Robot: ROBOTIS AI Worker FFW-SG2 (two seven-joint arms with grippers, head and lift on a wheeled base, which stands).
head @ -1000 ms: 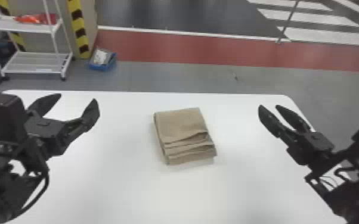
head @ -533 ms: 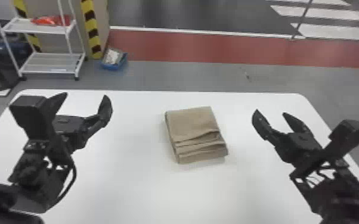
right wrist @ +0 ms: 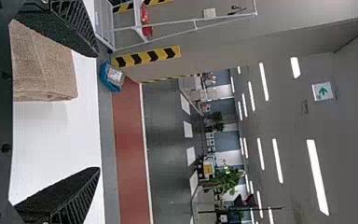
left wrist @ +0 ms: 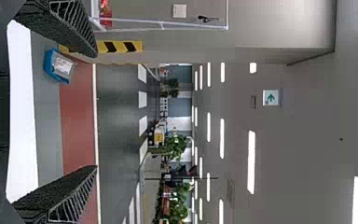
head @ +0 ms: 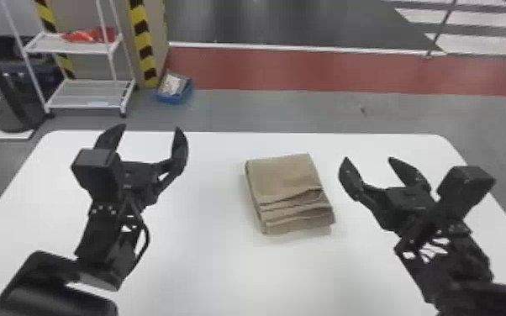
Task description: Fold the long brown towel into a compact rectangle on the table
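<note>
- Head view: red and grey floor lies beyond the white tabletop (head: 222,273); a white rack (head: 90,96) stands past the left claw (head: 149,129), and a blue box (head: 174,99) sits on the floor beyond that claw, a bit to its right.
- Head view: the left claw is released, its two fingers spread wide over the tabletop, well apart from the towel.
- Head view: the right claw (head: 369,159) is released too, fingers parted, near the towel's right side.
- Head view: the brown towel (head: 283,176) lies between the two claws, closer to the right one, folded into a compact, roughly rectangular stack with layered edges towards the robot.
- Left wrist view: the left claw (left wrist: 96,111) has its fingers well apart, with the red floor strip (left wrist: 78,130) past them.
- Right wrist view: the right claw (right wrist: 98,112) gapes, and the towel rests on the tabletop, partly hidden by one finger.
</note>
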